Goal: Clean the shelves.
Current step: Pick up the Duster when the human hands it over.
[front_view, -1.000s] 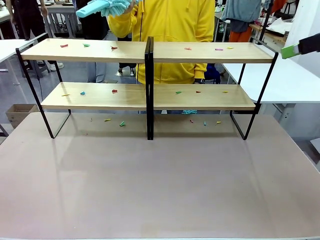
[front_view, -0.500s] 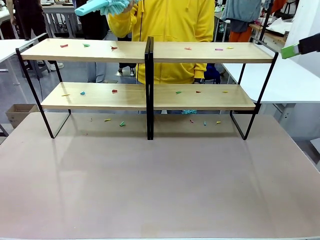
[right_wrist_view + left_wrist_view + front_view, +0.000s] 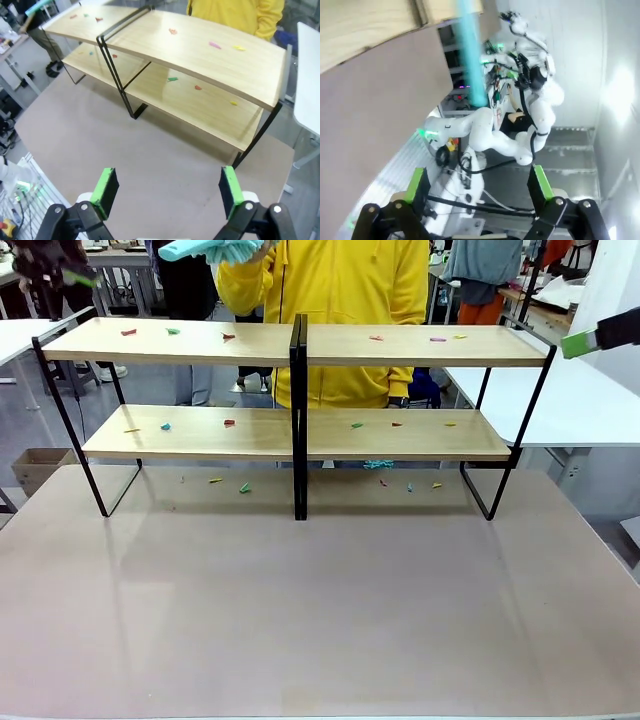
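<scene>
Shelves [image 3: 300, 345] stand across the far part of the table [image 3: 320, 620]: two racks joined at the middle, each with an upper and a lower wooden board on a black frame. From the right pincer [image 3: 167, 172] they lie ahead, beyond its fingertips and well apart from them. The joint of the two racks is roughly in line with its left-hand pad, and the nearer rack's end leg stands farther on, in line with the right-hand pad. This pincer is wide, with nothing between its green pads, and bare table shows in the gap. In the front view its green tip juts in at the right edge, outside the shelves' right end, level with the top board and not touching it.

Left pincer [image 3: 477, 172] is wide too, and empty. Past its fingers are a stretch of table, the edge of a wooden board at the upper left, a blurred teal strip [image 3: 470, 55] and a white arm [image 3: 525, 115] farther off. In the front view this pincer is a dark blur with a green fleck, above and outside the left end of the top board and apart from it.

Scraps [image 3: 229, 423], small and coloured, dot the top boards, the lower boards and the table under the racks. Behind the shelves, on the side away from both pincers, a person [image 3: 340, 300] in yellow holds a duster [image 3: 205, 248] above the left rack.
</scene>
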### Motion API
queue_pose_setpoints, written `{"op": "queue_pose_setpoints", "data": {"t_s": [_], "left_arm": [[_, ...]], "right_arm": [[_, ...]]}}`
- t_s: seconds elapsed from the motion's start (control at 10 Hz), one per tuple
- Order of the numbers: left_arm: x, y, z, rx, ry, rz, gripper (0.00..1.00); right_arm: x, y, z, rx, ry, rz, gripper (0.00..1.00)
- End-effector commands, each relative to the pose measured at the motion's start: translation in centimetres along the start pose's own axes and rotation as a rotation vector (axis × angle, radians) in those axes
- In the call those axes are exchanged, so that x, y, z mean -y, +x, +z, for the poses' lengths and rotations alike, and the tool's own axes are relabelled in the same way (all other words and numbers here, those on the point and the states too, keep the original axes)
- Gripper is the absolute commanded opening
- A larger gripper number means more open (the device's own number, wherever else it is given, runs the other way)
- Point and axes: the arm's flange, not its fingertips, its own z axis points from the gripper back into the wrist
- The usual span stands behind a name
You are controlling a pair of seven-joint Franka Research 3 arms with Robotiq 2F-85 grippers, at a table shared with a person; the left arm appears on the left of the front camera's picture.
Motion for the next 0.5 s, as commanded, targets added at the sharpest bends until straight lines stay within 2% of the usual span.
{"op": "queue_pose_setpoints", "data": {"t_s": [0.0, 0.1, 0.2, 0.3, 0.4], "left_arm": [[3.3, -2.2, -0.7, 0.011, -0.004, -0.144, 1.0], [3.3, -2.2, -0.7, 0.011, -0.004, -0.144, 1.0], [-0.8, 0.4, 0.3, 0.0, 0.006, 0.011, 1.0], [0.0, 1.8, -1.1, -0.087, 0.001, 0.029, 1.0], [0.2, 4.3, -2.0, -0.098, -0.041, 0.096, 1.0]], "right_arm": [[0.0, 0.0, 0.0, 0.001, 0.001, 0.0, 1.0], [0.0, 0.0, 0.0, 0.001, 0.001, 0.0, 1.0], [0.0, 0.0, 0.0, 0.001, 0.001, 0.0, 1.0], [0.0, 0.0, 0.0, 0.001, 0.001, 0.0, 1.0], [0.0, 0.0, 0.0, 0.001, 0.001, 0.0, 1.0]]}}
